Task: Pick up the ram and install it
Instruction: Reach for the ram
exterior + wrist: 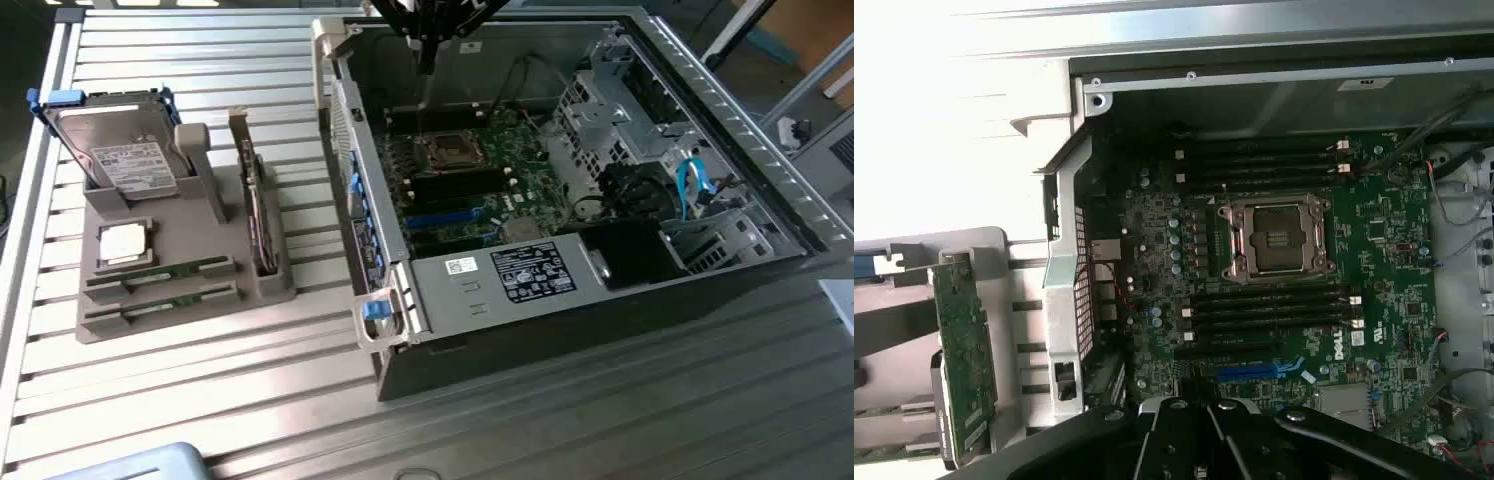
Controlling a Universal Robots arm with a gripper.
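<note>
Exterior view — gripper [426, 62] cut off above case [561, 350].

The tool [424, 66] is cut by the exterior view's top; the ram [158, 270] seems blurred.

Open computer case [574, 345] on tabletop [200, 400], motherboard [461, 195] exposed. Hard drive [127, 155] and expansion card [251, 205] stand in gray holder [180, 305] nearby.

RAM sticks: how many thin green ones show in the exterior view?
2. One thin green RAM stick lies in the grey plastic holder; another in the slot nearer the camera. Others may be hidden.
</note>
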